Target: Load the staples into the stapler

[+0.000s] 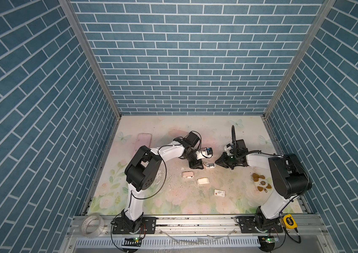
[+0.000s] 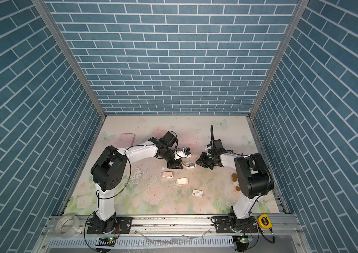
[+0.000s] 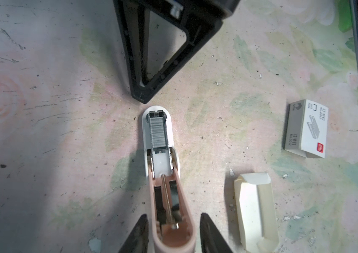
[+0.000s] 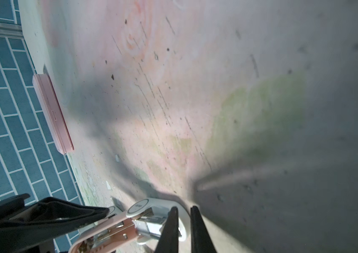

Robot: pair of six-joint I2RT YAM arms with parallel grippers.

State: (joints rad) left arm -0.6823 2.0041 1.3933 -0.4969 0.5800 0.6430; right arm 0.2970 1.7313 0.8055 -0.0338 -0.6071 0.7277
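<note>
Mid-frame, straddles rear of the open stapler [image 1: 210, 165] with left gripper [image 3: 173, 216] partly spread, grip uncertain, and poises nearly closed right gripper [image 4: 184, 208] beside the staples [image 3: 158, 131] at its front.

so the stapler [image 1: 209, 165] lies on the worktop [image 1: 195, 131] with staples [image 3: 159, 131] in it, tray [image 1: 203, 181] in front, box [image 1: 219, 192] further forward again

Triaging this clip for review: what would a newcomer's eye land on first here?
The opened pink stapler mid-table, staples lying in its magazine, with the left gripper straddling its rear end. The right gripper points at its front tip. Beside them lie a cream tray and a white staple box.
</note>
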